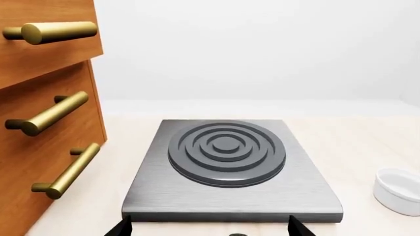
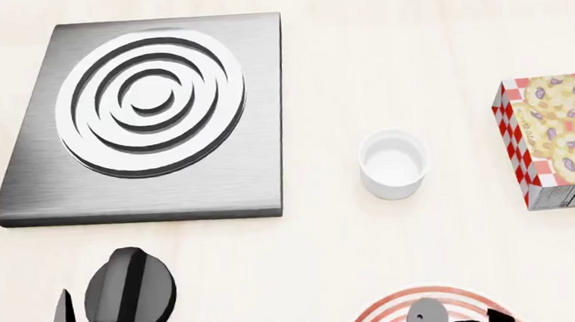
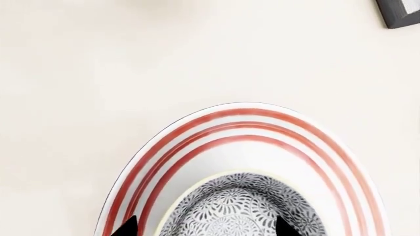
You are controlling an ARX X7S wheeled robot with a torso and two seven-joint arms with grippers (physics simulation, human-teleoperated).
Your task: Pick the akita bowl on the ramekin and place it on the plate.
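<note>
In the right wrist view the akita bowl (image 3: 239, 211), grey-black speckled with a pale rim, rests on the plate (image 3: 262, 128), which is white with red rings. My right gripper (image 3: 206, 228) hangs over it with its jaws spread wide. One fingertip is over the plate's rings and the other over the bowl's wall. The ramekin (image 2: 395, 163) stands empty to the right of the hob, also seen as a white ramekin (image 1: 397, 189) in the left wrist view. My left gripper (image 1: 208, 228) is open before the hob with nothing in it. The head view shows only the plate's far rim (image 2: 396, 302).
A grey hob (image 2: 145, 117) with concentric rings lies at the left. A wooden drawer cabinet (image 1: 39, 123) with brass handles stands beside it. A red-checked cookie box (image 2: 556, 141) is at the right edge. A black round knob (image 2: 131, 294) sits in front of the hob.
</note>
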